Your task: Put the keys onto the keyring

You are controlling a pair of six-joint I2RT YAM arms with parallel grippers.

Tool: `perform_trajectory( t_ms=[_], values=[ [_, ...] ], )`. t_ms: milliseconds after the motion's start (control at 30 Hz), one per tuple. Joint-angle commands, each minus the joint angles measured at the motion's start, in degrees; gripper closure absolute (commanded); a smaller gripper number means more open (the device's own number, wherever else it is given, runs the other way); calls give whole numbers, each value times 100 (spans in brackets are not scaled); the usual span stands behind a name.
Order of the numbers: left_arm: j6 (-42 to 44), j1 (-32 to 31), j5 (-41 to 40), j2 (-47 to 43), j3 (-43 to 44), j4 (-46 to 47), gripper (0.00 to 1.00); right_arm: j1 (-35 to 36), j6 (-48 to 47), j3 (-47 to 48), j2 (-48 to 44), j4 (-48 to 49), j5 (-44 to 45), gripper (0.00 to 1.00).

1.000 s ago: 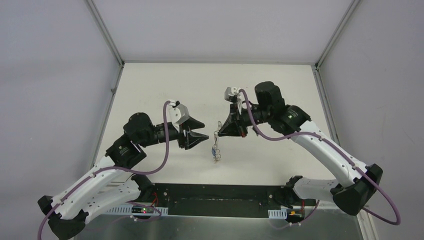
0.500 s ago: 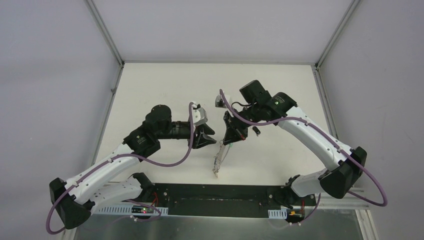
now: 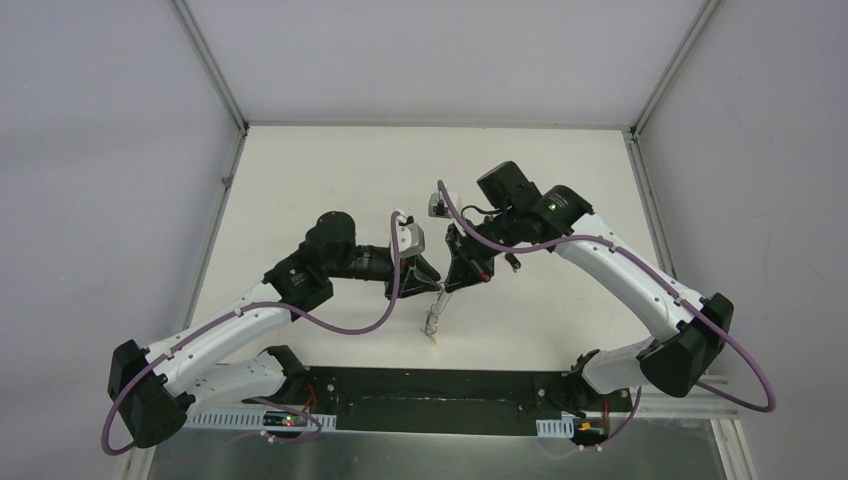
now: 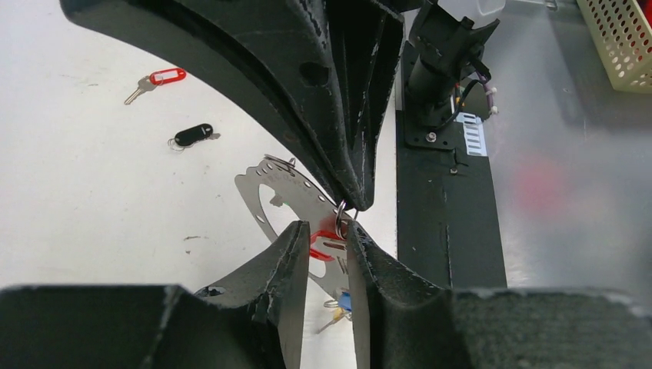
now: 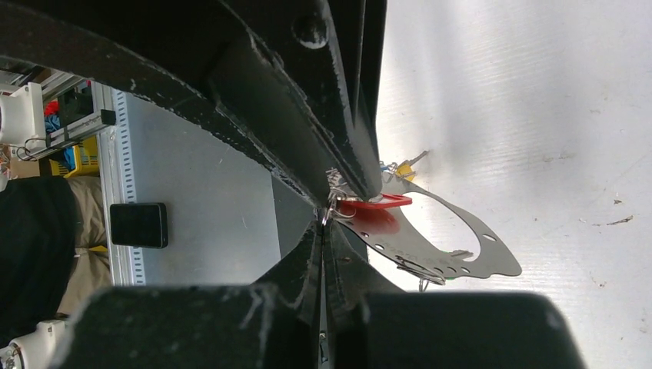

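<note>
The keyring (image 4: 257,188) is a flat grey metal hoop with small holes along its rim; it hangs tilted over the table (image 3: 437,312). Several keys hang on it: a red-headed one (image 4: 327,244), a blue one (image 4: 344,300) and a brass one (image 5: 416,161). My right gripper (image 5: 324,221) is shut on a small silver split ring (image 4: 340,209) at the hoop's top edge. My left gripper (image 4: 327,229) is open by a narrow gap, its fingertips on either side of the red key head and that ring. In the top view the two grippers (image 3: 432,279) (image 3: 456,282) meet tip to tip.
A loose key with a red tag (image 4: 157,79) and a black fob (image 4: 192,135) lie on the white table beyond the keyring. The black mounting strip (image 4: 446,231) runs along the near edge. A yellow perforated basket (image 4: 624,38) stands off the table.
My left arm has reached right, bringing its gripper up to the keyring. My right gripper turned and dropped a second ago, then held still. The hanging keys swung slightly.
</note>
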Motion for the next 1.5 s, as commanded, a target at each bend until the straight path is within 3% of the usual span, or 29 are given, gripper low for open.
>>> perform_trajectory(
  t_ms=[0,133,267,433,633,767,1000,1300,1467],
  values=[
    [71,-75,206,17,-22,389,77,66,-60,188,-171,214,-278,100],
    [59,-107,243,60,-14,443,82,75,-69,172,-172,242,-306,100],
    [61,-122,339,115,14,455,99,77,-60,169,-163,245,-267,100],
    [13,-127,254,51,-23,475,100,76,-5,127,-212,343,9,100],
    [-557,-125,-387,-346,-569,1569,100,3,543,-567,-874,1459,428,60],
    [-1047,-128,-694,-563,-1112,2783,100,-85,925,-1491,-1672,3006,528,47],
    [-1448,-123,-1089,-764,-1708,4325,100,-127,1116,-2796,-2770,4933,544,46],
    [-1690,-128,-980,-689,-2017,5500,100,-127,1011,-3269,-3077,5764,234,60],
    [-1758,-126,-902,-666,-2013,5626,100,-127,1028,-3313,-3010,6006,125,67]
  ],
)
